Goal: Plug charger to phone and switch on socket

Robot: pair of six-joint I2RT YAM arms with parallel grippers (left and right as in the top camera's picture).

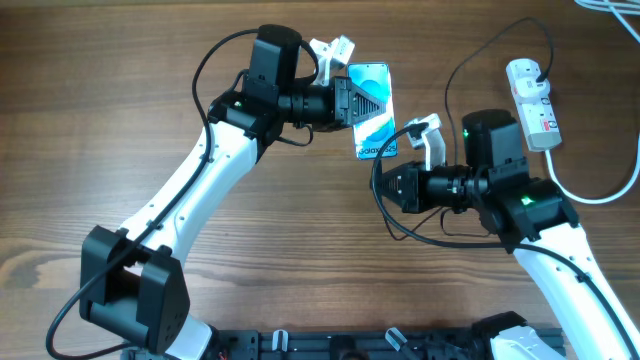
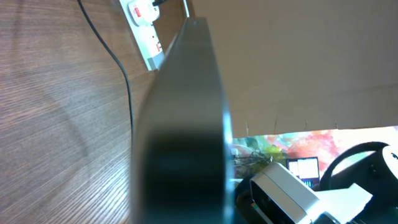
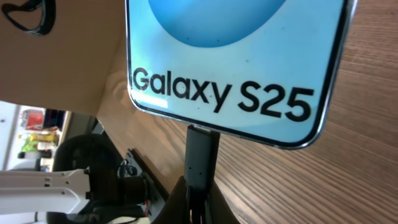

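The socket (image 1: 532,105), a white power strip, lies at the 2 o'clock corner of the bench (image 1: 120,80). It has a black plug (image 1: 541,72) in its far end and a thick white cord (image 1: 600,195) trailing off toward 4 o'clock. The thin black cable of the charger (image 3: 201,155) runs from that plug, arcs toward 12 o'clock, then drops across the wood to loop under the right arm.

The phone (image 1: 372,110) is just past the middle of the bench toward 12 o'clock, well apart from the socket, which sits at its 3 o'clock. The phone's blue screen faces up, and its "Galaxy S25" end points toward 6 o'clock. The left gripper (image 1: 350,102) is clamped on the phone's 9 o'clock side. In the left wrist view the phone shows only as a dark, blurred edge between the fingers.

The right gripper (image 1: 388,187) sits at 5 o'clock of the phone, jaws closed on the charger's dark connector. In the right wrist view the connector stands straight up from between the fingers and its tip meets the phone's bottom edge below the lettering. Whether it is seated in the port cannot be told
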